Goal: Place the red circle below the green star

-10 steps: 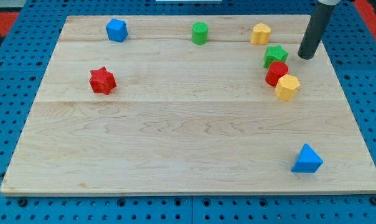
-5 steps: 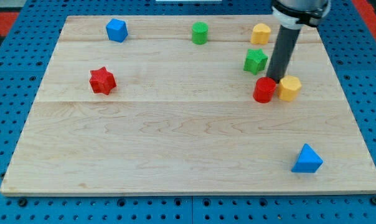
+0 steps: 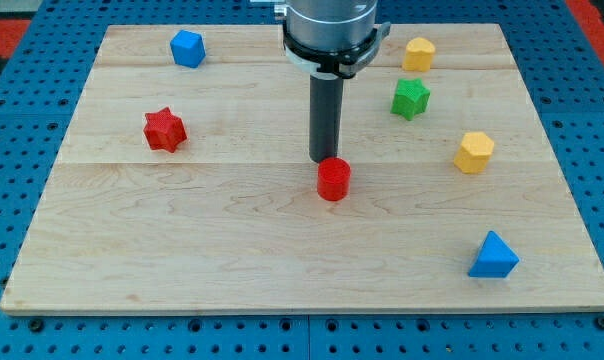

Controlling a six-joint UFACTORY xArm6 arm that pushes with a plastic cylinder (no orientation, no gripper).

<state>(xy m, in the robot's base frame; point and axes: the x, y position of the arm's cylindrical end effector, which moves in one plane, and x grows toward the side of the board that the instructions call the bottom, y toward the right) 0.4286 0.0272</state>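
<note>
Red circle (image 3: 333, 180), green star (image 3: 410, 98), red star (image 3: 165, 130), blue triangle (image 3: 493, 256), pale wooden board (image 3: 182, 230)

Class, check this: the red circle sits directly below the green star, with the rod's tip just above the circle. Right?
Not quite. In the camera view the red circle lies below but well to the view's left of the green star, not directly below. My tip is just behind the circle, not above it.

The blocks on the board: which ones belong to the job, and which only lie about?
For the job: red circle, green star, my tip, just behind the red circle.

Lying about: red star, blue block, two yellow blocks, blue triangle.
</note>
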